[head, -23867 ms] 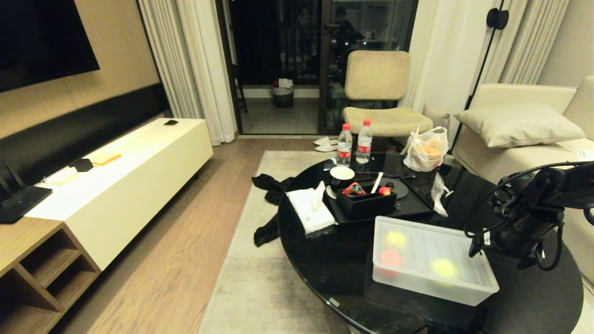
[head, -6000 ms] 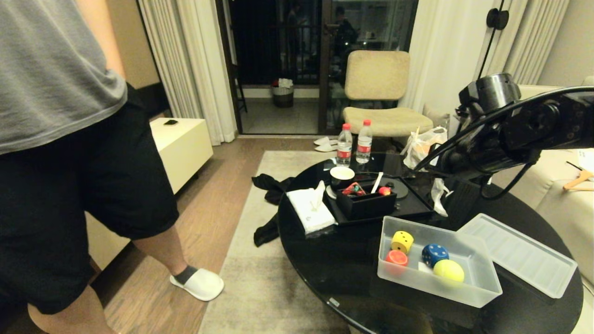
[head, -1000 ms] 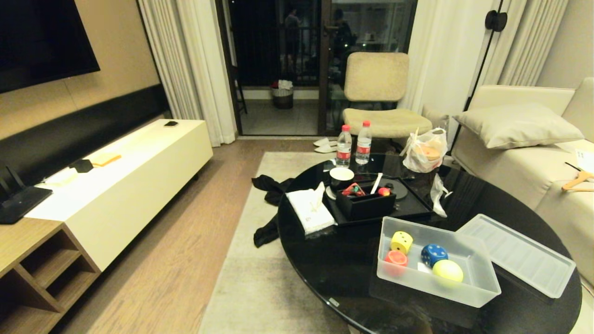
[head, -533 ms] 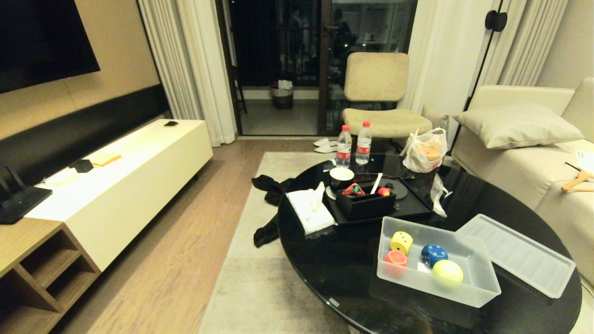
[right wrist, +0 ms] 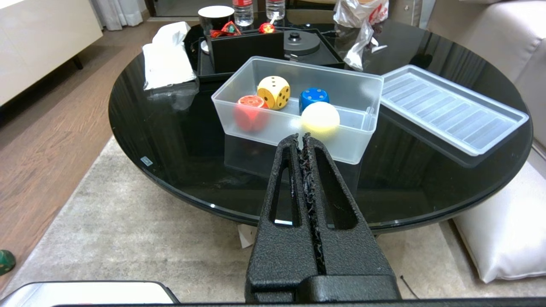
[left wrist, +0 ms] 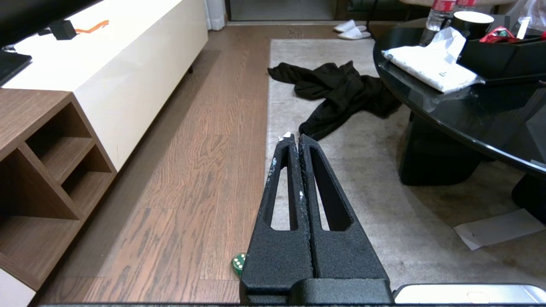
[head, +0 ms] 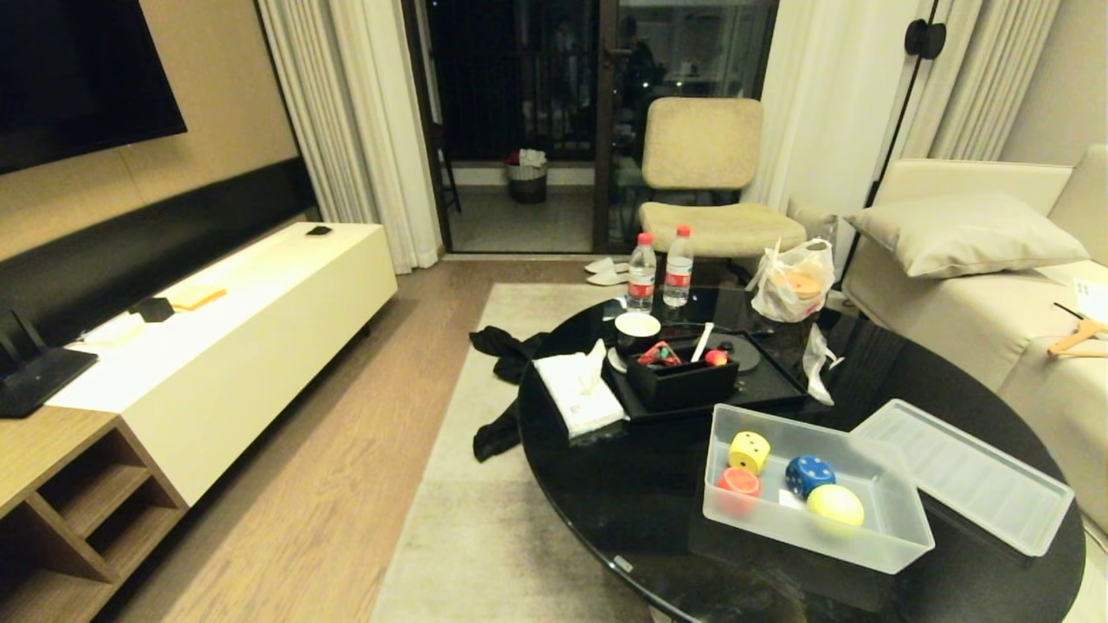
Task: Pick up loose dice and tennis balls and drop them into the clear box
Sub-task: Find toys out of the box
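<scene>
Head view: I saw no arm in frame. The clear box [head: 900, 538] sat open on the black round counter [head: 623, 493], nearer its front right, with its lid [head: 969, 476] lying flat just beside it on the right. Inside were a yellow die [head: 750, 451], a red die [head: 738, 483], a blue die [head: 810, 474] and one tennis ball [head: 835, 504]. Behind the box stood a black tray with a smaller black box [head: 682, 381], a tissue pack [head: 578, 391] to its left, and two water bottles [head: 641, 272] at the far edge. Left wrist view: the left gripper [left wrist: 297, 137] hung low over the edge of the rug and the wood floor, jaws pressed fully together with nothing between them. A green die [left wrist: 238, 264] lay loose on the floor by the rug edge, partly hidden behind the gripper body. Black clothing [left wrist: 337, 91] lay on the rug further out. Right wrist view: the right gripper [right wrist: 301, 137] pointed at the counter's front rim, jaws likewise closed tight and empty, well short of the box. The same green die [right wrist: 6, 261] sat on the floor at the frame edge.
</scene>
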Available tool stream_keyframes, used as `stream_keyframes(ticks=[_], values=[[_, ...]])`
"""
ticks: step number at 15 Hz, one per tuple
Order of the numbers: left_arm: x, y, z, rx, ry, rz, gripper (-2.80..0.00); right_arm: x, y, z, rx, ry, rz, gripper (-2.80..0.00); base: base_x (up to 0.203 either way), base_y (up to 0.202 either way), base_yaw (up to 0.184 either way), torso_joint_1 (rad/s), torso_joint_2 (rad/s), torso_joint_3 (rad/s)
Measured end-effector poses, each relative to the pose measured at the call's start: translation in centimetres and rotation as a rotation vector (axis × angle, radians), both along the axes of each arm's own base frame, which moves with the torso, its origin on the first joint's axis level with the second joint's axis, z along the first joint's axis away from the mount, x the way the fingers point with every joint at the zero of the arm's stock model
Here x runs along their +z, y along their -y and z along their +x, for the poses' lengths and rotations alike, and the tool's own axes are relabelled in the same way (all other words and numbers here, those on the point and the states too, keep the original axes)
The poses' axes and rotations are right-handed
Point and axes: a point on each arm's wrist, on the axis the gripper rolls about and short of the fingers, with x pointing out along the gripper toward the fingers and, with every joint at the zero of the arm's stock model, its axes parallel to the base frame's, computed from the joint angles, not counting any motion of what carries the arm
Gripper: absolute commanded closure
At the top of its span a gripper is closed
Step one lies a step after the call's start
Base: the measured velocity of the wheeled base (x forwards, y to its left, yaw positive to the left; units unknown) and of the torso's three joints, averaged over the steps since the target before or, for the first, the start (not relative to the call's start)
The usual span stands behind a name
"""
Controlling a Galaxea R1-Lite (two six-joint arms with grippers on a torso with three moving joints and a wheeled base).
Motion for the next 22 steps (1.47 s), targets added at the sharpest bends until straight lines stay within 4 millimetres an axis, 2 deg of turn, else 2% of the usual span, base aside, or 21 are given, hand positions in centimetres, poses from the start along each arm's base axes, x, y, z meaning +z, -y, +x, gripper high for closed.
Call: stream_keyframes(ticks=[8, 22], values=[[0.00, 0.00, 0.00, 0.000, 0.000, -0.001, 0.00, 0.00, 0.00, 0.00, 0.000, 0.000, -0.001, 0.00, -0.011, 0.000, 0.000, 0.001, 0.00, 0.000], [0.00, 0.00, 0.00, 0.000, 0.000, -0.001, 0.00, 0.00, 0.00, 0.00, 0.002, 0.000, -0.002, 0.00, -0.184, 0.000, 0.002, 0.002, 0.00, 0.002]])
